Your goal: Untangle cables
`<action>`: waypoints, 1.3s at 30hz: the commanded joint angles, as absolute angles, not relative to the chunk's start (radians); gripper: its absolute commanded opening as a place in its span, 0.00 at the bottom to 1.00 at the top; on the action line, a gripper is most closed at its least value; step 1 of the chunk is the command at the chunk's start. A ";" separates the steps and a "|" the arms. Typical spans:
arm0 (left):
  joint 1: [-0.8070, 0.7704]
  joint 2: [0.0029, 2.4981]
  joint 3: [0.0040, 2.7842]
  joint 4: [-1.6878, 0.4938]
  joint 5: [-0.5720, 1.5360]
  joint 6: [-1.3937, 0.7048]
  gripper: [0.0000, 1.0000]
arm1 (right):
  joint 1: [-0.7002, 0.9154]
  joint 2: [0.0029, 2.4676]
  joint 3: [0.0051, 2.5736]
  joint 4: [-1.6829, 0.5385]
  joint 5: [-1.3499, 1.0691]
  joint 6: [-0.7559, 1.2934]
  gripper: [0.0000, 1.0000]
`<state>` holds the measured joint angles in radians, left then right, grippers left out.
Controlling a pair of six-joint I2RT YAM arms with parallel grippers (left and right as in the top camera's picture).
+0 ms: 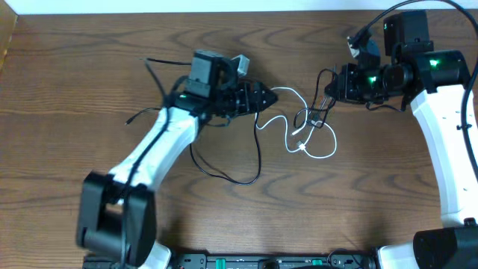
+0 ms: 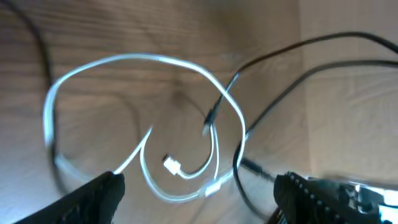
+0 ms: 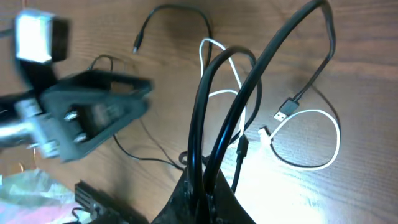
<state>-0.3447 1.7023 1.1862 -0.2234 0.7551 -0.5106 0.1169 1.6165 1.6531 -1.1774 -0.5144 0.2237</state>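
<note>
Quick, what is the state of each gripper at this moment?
Left gripper: open, holding nothing.
Right gripper: closed on the black cable.

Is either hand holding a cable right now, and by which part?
Right hand pinches the black cable at a mid-length loop; left hand open, empty.

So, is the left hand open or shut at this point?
Open. The left hand shows its fingers wide apart in its wrist view, with the white cable lying loose ahead, not clamped.
</note>
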 commanded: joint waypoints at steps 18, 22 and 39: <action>-0.574 1.988 1.195 0.270 0.461 -0.894 0.52 | 0.133 1.610 1.655 -1.212 -0.453 0.219 0.01; -0.560 1.988 1.195 0.217 0.461 -0.892 0.08 | 0.132 1.610 1.655 -1.223 -0.429 0.212 0.01; -0.365 1.871 1.195 -0.187 0.558 -0.689 0.07 | 0.104 1.610 1.626 -1.242 0.136 0.356 0.01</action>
